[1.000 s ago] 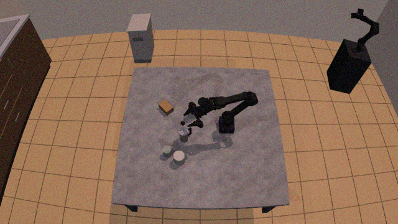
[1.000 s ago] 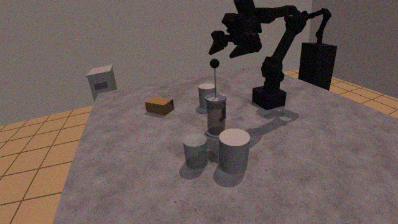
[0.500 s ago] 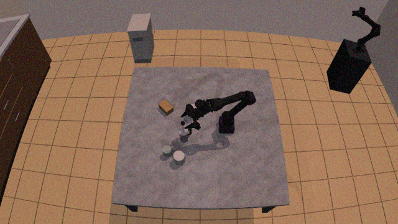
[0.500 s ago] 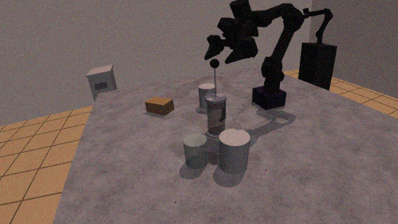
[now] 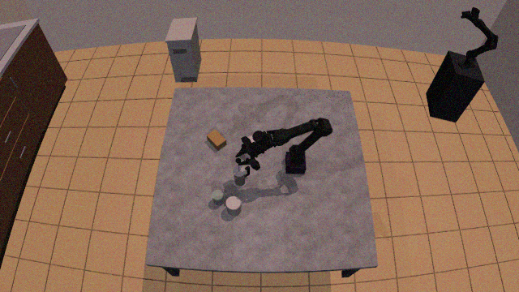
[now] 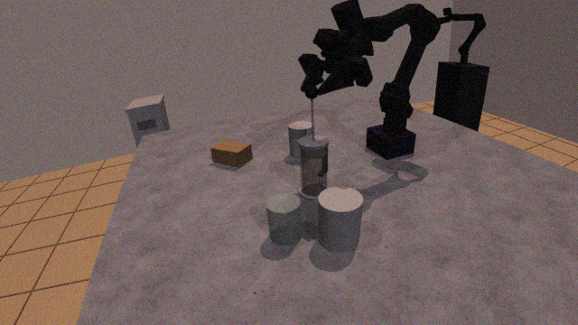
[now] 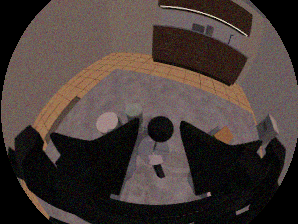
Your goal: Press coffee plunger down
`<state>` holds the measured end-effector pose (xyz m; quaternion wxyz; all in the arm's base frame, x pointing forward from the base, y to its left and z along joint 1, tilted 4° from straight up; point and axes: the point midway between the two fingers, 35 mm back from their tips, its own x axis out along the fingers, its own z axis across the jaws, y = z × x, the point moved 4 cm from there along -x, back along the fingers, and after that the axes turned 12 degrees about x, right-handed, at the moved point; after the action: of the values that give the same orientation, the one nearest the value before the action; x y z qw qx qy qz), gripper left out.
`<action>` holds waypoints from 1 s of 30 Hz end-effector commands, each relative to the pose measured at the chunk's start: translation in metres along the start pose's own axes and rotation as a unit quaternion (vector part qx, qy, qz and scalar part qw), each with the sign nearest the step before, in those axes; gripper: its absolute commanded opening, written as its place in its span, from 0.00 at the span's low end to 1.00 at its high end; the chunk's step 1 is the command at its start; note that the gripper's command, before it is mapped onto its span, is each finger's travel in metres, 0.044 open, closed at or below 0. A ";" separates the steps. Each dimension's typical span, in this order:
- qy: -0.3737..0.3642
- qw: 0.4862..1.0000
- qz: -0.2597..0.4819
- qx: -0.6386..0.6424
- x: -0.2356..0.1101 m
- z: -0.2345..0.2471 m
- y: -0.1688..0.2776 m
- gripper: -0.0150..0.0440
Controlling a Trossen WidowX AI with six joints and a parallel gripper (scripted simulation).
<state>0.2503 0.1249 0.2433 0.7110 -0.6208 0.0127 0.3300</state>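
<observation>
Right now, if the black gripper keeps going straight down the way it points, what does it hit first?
The plunger's black round knob, sitting between the gripper's half-closed fingers; below it the thin rod meets the glass coffee press's grey lid.

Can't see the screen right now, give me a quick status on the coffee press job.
Gripper closing around plunger knob, grip unconfirmed. Plunger rod fully raised, coffee press upright. Three canisters close by, none blocking.

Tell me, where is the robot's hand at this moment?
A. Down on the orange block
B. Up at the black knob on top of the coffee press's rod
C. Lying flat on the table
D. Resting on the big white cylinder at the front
B: the hand sits at the top of the thin rod rising from the coffee press, fingers closing around the black knob.
</observation>
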 end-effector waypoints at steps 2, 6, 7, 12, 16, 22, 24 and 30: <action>0.002 1.000 0.000 0.002 0.000 0.000 0.000 0.46; 0.002 1.000 0.000 0.002 0.000 0.000 0.000 0.46; 0.002 1.000 0.000 0.002 0.000 0.000 0.000 0.46; 0.002 1.000 0.000 0.002 0.001 -0.001 0.000 0.46; 0.002 1.000 0.000 0.002 0.003 -0.001 0.003 0.46; 0.002 1.000 0.000 0.002 0.010 -0.003 0.010 0.46; 0.002 1.000 0.000 0.002 0.012 -0.003 0.013 0.46; 0.002 1.000 0.000 0.002 0.019 -0.005 0.020 0.46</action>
<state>0.2562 0.1285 0.2355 0.7172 -0.6207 -0.0040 0.3168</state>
